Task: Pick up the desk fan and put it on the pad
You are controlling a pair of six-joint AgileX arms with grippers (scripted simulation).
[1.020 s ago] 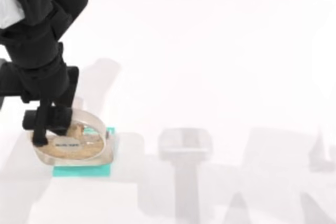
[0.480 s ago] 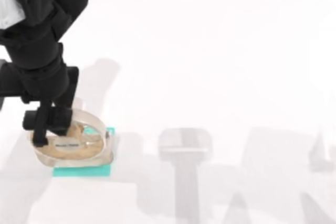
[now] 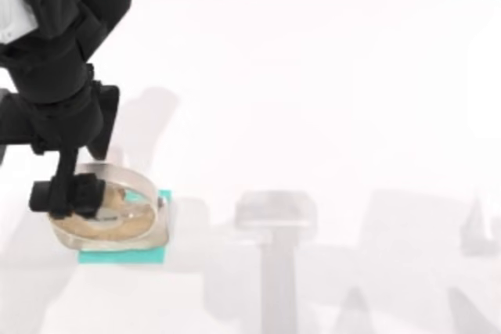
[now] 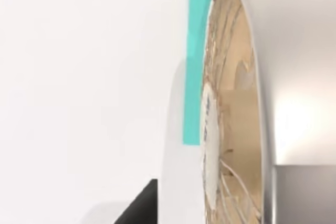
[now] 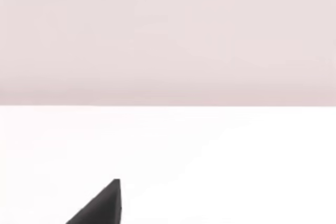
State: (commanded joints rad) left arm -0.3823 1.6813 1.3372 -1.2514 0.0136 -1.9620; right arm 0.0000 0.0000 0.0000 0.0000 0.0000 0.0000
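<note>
at the near left of the white table [image 3: 329, 115], the flat, thin teal-turquoise square pad [image 3: 125, 254] lies with only its near strip and one far corner showing, because the small silver-grey metal desk fan [image 3: 117, 220] sits on top of it and covers most of it. the fan lies tilted back, its thick round ring turned partly upward so the tan-gold grille faces the overhead camera, and part of the ring overhangs the pad toward the table's left side. the placement looks essentially made, judging from how the fan rests over the teal square. just behind the grille, the left gripper [image 3: 66, 195] of the black agilex arm hovers low at the ring's far left edge, touching or nearly touching it; whether its fingers are clamped on the ring or have let go cannot be told from these views. the left wrist view, very close in, shows the ring's smooth, brushed metal band [image 4: 294, 98] curving around the fine radial wires of the grille [image 4: 231, 103], with a pale centre disc, and a slim strip of the matte teal pad beyond it. the metal looks hard and slick, so a grip on the rim would need firm pinching. the right arm stays parked out of the overhead view; its wrist camera shows only bare table and a dark finger tip [image 5: 100, 205].
</note>
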